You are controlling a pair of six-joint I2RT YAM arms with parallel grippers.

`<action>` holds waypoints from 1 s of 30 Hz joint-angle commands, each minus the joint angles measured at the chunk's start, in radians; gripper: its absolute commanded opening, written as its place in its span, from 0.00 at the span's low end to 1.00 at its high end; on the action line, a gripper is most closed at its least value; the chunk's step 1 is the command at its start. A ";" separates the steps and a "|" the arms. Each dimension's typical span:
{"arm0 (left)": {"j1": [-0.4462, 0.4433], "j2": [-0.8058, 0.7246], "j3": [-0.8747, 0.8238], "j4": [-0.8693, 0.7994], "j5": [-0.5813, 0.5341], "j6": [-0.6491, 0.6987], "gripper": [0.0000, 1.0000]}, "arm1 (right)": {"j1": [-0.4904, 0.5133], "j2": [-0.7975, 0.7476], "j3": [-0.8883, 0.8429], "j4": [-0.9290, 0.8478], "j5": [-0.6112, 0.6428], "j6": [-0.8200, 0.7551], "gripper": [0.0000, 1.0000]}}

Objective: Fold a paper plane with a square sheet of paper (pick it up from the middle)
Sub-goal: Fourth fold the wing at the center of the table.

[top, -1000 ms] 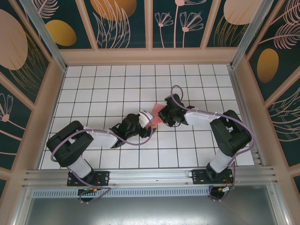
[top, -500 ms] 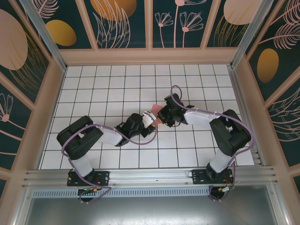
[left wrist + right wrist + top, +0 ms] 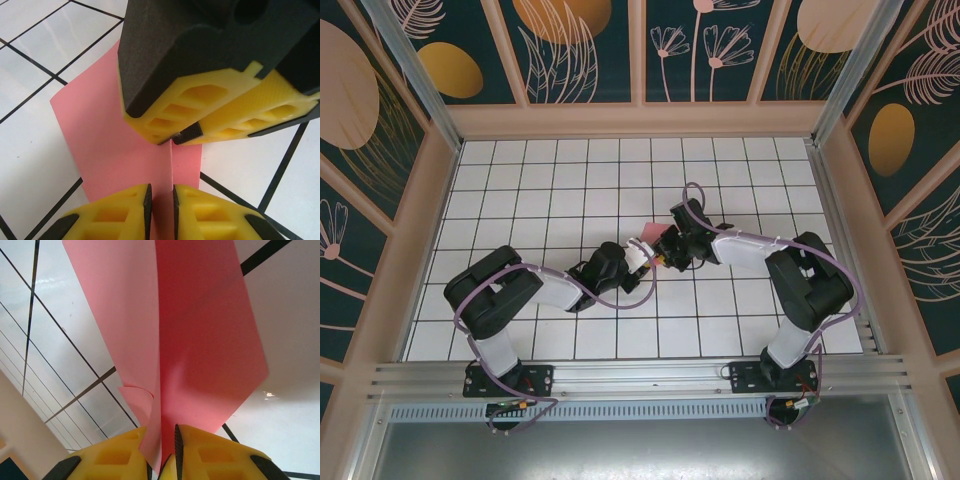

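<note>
Now the yellow-fingered left gripper [image 3: 161,192] has slid in, jaws narrowed either side of the raised crease. Biting yet? Can't tell. Just beyond, the right gripper [image 3: 176,138] has its jaws slightly open around that ridge in the thin pink-red square sheet of paper [image 3: 107,127] over the white tiled table [image 3: 30,165]. Handover looks close.

1. Overhead, the light is bright and even, falling from above. The table [image 3: 550,170] shows no hot spots, and my arms cast only faint, soft shadows.
2. That view is sharp, though the frame posts lean outward at the corners.
3. From my left wrist, the square sheet of paper [image 3: 100,135] is crisp and flatly lit, and the tiles carry a mild sheen.
4. From my right wrist, one half of the paper looks darker. A small glare spot sits on the tile beside it, above a soft grey shadow.
</note>
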 commanded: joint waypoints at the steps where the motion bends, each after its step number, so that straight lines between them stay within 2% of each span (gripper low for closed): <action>1: -0.002 -0.003 -0.012 0.031 -0.015 0.019 0.21 | -0.029 0.016 0.024 -0.025 -0.026 -0.019 0.22; 5: -0.003 -0.023 -0.037 0.042 -0.009 0.023 0.20 | -0.055 0.026 0.015 -0.012 -0.067 -0.055 0.23; 7: -0.003 -0.029 -0.046 0.040 -0.006 0.028 0.19 | -0.096 0.041 0.030 -0.006 -0.110 -0.098 0.23; 12: -0.002 -0.044 -0.070 0.057 0.001 0.031 0.19 | -0.119 0.105 0.059 -0.009 -0.212 -0.163 0.22; 17: -0.002 -0.051 -0.088 0.068 0.004 0.033 0.19 | -0.126 0.119 0.059 -0.018 -0.229 -0.175 0.17; 22: -0.002 -0.050 -0.083 0.058 0.015 0.031 0.22 | -0.124 0.106 0.059 -0.015 -0.231 -0.162 0.07; 30: -0.002 -0.032 -0.049 0.049 0.015 0.021 0.30 | -0.107 0.094 0.054 -0.017 -0.232 -0.149 0.07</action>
